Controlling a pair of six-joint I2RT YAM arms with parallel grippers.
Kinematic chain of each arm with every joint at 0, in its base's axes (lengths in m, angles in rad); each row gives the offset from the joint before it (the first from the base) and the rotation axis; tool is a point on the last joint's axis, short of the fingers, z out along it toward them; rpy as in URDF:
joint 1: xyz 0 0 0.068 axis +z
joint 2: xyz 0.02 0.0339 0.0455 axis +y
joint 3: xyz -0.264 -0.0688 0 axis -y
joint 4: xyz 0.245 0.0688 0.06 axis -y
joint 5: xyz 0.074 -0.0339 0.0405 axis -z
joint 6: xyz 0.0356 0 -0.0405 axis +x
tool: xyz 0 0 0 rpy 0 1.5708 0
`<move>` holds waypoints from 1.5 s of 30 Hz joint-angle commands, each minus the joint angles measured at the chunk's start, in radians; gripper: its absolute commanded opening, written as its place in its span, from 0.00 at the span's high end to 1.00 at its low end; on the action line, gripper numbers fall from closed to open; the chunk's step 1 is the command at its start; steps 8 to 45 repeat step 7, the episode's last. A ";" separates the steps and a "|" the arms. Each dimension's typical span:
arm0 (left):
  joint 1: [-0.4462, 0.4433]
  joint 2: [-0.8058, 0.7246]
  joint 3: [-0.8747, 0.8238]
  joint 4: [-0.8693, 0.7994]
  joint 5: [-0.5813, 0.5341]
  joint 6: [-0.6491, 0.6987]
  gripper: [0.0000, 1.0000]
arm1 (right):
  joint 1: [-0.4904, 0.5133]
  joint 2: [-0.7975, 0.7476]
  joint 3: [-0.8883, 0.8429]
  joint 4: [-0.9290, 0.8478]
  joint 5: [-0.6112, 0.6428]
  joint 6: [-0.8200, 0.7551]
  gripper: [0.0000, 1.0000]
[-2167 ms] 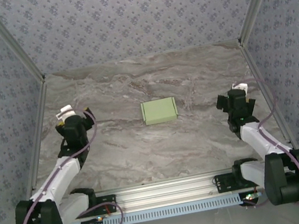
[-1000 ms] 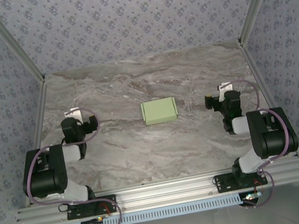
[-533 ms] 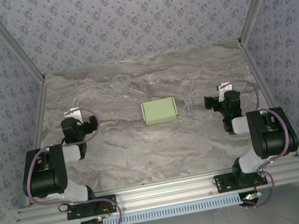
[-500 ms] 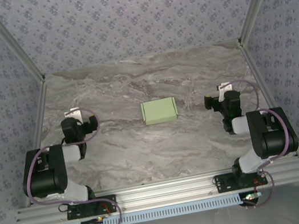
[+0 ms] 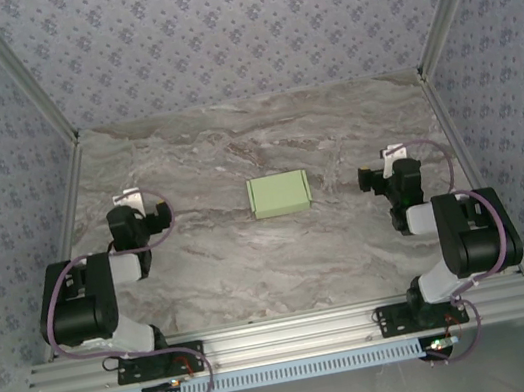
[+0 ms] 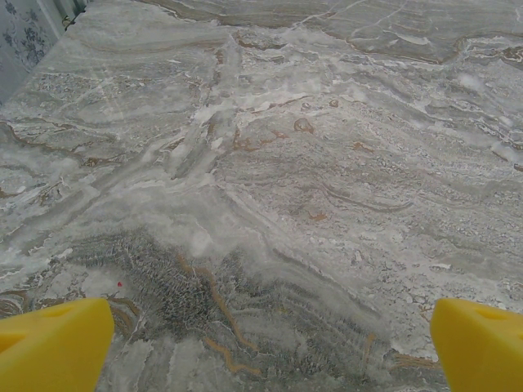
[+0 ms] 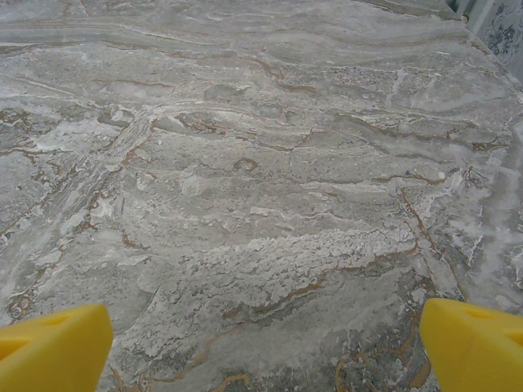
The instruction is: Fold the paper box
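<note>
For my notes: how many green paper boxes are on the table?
1. The paper box lies near the middle of the table, between the left arm and the right arm, touching neither. The arms cover small patches where another could hide.

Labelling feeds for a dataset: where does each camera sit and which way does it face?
Top external: above and behind the bases, looking down at the marble table and paper box; left arm and right arm show.
Left wrist: on the left arm, facing down across the table; open left gripper, yellow fingertips at bottom corners.
Right wrist: likewise, with the open right gripper.
Shared: all three see the table.
</note>
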 commanded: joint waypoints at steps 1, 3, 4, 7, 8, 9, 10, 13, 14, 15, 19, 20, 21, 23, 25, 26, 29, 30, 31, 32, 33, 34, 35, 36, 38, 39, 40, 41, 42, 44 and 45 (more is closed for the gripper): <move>0.004 0.001 0.004 0.045 0.020 -0.007 0.01 | -0.001 0.006 0.026 0.000 -0.010 -0.005 0.01; 0.004 0.001 0.005 0.045 0.020 -0.007 0.01 | -0.002 0.007 0.027 -0.001 -0.012 -0.005 0.01; 0.004 0.001 0.006 0.045 0.020 -0.007 0.01 | -0.001 0.007 0.028 -0.001 -0.012 -0.005 0.01; 0.005 0.001 0.006 0.045 0.021 -0.008 0.01 | -0.001 0.007 0.027 -0.001 -0.012 -0.003 0.01; 0.005 0.001 0.006 0.045 0.021 -0.008 0.01 | -0.001 0.007 0.027 -0.001 -0.012 -0.003 0.01; 0.005 0.001 0.006 0.045 0.021 -0.008 0.01 | -0.001 0.007 0.027 -0.001 -0.012 -0.003 0.01; 0.005 0.001 0.006 0.045 0.021 -0.008 0.01 | -0.001 0.007 0.027 -0.001 -0.012 -0.003 0.01; 0.005 0.001 0.006 0.045 0.021 -0.008 0.01 | -0.001 0.007 0.027 -0.001 -0.012 -0.003 0.01; 0.005 0.001 0.006 0.045 0.021 -0.008 0.01 | -0.001 0.007 0.027 -0.001 -0.012 -0.003 0.01; 0.005 0.001 0.006 0.045 0.021 -0.008 0.01 | -0.001 0.007 0.027 -0.001 -0.012 -0.003 0.01; 0.005 0.001 0.006 0.045 0.021 -0.008 0.01 | -0.001 0.007 0.027 -0.001 -0.012 -0.003 0.01; 0.005 0.001 0.006 0.045 0.021 -0.008 0.01 | -0.001 0.007 0.027 -0.001 -0.012 -0.003 0.01; 0.005 0.001 0.006 0.045 0.021 -0.008 0.01 | -0.001 0.007 0.027 -0.001 -0.012 -0.003 0.01; 0.005 0.001 0.006 0.045 0.021 -0.008 0.01 | -0.001 0.007 0.027 -0.001 -0.012 -0.003 0.01; 0.005 0.001 0.006 0.045 0.021 -0.008 0.01 | -0.001 0.007 0.027 -0.001 -0.012 -0.003 0.01; 0.005 0.001 0.006 0.045 0.021 -0.008 0.01 | -0.001 0.007 0.027 -0.001 -0.012 -0.003 0.01; 0.005 0.001 0.006 0.045 0.021 -0.008 0.01 | -0.001 0.007 0.027 -0.001 -0.012 -0.003 0.01; 0.005 0.001 0.006 0.045 0.021 -0.008 0.01 | -0.001 0.007 0.027 -0.001 -0.012 -0.003 0.01; 0.005 0.001 0.006 0.045 0.021 -0.008 0.01 | -0.001 0.007 0.027 -0.001 -0.012 -0.003 0.01; 0.005 0.001 0.006 0.045 0.021 -0.008 0.01 | -0.001 0.007 0.027 -0.001 -0.012 -0.003 0.01; 0.005 0.001 0.006 0.045 0.021 -0.008 0.01 | -0.001 0.007 0.027 -0.001 -0.012 -0.003 0.01; 0.005 0.001 0.006 0.045 0.021 -0.008 0.01 | -0.001 0.007 0.027 -0.001 -0.012 -0.003 0.01; 0.005 0.001 0.006 0.045 0.021 -0.008 0.01 | -0.001 0.007 0.027 -0.001 -0.012 -0.003 0.01; 0.005 0.001 0.006 0.045 0.021 -0.008 0.01 | -0.001 0.007 0.027 -0.001 -0.012 -0.003 0.01; 0.005 0.001 0.006 0.045 0.021 -0.008 0.01 | -0.001 0.007 0.027 -0.001 -0.012 -0.003 0.01; 0.005 0.001 0.006 0.045 0.021 -0.008 0.01 | -0.001 0.007 0.027 -0.001 -0.012 -0.003 0.01; 0.005 0.001 0.006 0.045 0.021 -0.008 0.01 | -0.001 0.007 0.027 -0.001 -0.012 -0.003 0.01; 0.005 0.001 0.006 0.045 0.021 -0.008 0.01 | -0.001 0.007 0.027 -0.001 -0.012 -0.003 0.01; 0.005 0.001 0.006 0.045 0.021 -0.008 0.01 | -0.001 0.007 0.027 -0.001 -0.012 -0.003 0.01; 0.005 0.001 0.006 0.045 0.021 -0.008 0.01 | -0.001 0.007 0.027 -0.001 -0.012 -0.003 0.01; 0.005 0.001 0.006 0.045 0.021 -0.008 0.01 | -0.001 0.007 0.027 -0.001 -0.012 -0.003 0.01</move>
